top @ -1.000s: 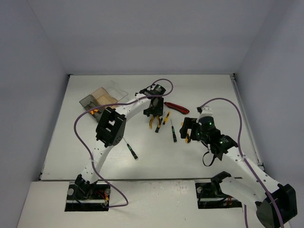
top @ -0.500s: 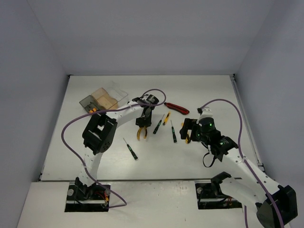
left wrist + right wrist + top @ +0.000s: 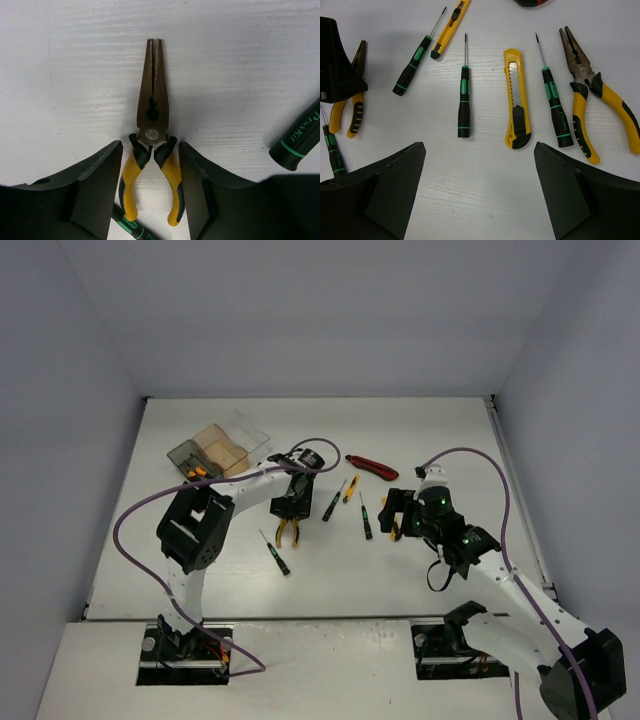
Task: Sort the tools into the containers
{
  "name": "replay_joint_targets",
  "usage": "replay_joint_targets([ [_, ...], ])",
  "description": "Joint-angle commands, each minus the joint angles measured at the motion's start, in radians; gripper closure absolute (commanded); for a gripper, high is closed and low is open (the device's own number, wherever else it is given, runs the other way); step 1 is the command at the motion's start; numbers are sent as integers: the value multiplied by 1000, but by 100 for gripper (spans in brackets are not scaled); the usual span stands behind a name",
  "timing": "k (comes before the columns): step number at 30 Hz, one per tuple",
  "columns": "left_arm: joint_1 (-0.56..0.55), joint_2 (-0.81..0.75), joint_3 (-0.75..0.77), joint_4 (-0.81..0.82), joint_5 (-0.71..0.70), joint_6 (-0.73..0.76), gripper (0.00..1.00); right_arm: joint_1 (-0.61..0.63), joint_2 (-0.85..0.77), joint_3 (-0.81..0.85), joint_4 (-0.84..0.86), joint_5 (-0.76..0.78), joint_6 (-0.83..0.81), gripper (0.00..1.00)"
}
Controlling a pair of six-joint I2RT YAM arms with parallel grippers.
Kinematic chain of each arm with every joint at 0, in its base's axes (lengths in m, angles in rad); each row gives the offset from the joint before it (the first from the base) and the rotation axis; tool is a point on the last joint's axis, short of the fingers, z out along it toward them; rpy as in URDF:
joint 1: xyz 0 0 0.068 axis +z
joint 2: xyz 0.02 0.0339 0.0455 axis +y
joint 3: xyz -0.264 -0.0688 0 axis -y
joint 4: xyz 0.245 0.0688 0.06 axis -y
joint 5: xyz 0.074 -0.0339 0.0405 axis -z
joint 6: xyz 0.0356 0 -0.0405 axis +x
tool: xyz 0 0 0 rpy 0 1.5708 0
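Pliers [image 3: 152,117] sit dead centre under the left wrist camera, flat on the white table [image 3: 60,75]. The nose is shut and points away, and the yellow-and-black handles come toward the lens. The left gripper [image 3: 148,146] hangs right over those handles with its jaws partly open. One black finger [image 3: 95,190] stands on either side and neither touches a handle, so it has hold of nothing. At the right edge of that view lies a black screwdriver [image 3: 299,140] with a green ring, and the green lettering on its handle reads "ProsKit". A second handle [image 3: 131,226] pokes in at the bottom with a green band, only a "P" showing.

From above, these pliers lie near the middle of the table, well apart from the three joined bins at the far left: grey bin [image 3: 186,452], amber bin [image 3: 218,447] and clear bin [image 3: 249,430].

Over on the right, the right gripper [image 3: 479,146] is wide open and holds nothing, with bare table between its fingers. Ahead of it lies a row of tools. A yellow knife [image 3: 517,100] sits in the middle, blade end away. A slim black-green driver [image 3: 464,100] lies to its left and another driver [image 3: 554,102] just to its right, with handle lettering too small to read. The second pliers [image 3: 592,107] lie at the far right. A slim yellow tool [image 3: 451,17] lies further back. The red knife [image 3: 372,467] lies beyond the row, toward the back of the table.
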Motion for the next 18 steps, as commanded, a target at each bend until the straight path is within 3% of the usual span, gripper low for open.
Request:
replay_joint_targets([
  [1,-3,-65,10,-1,5,20,51,-3,-13,4,40,-6,-1,12],
  [7,-4,-80,13,-2,12,38,39,-4,-9,7,41,-9,-6,12],
  [18,-4,-103,-22,7,85,114,34,-3,-11,-1,41,-7,-7,12],
])
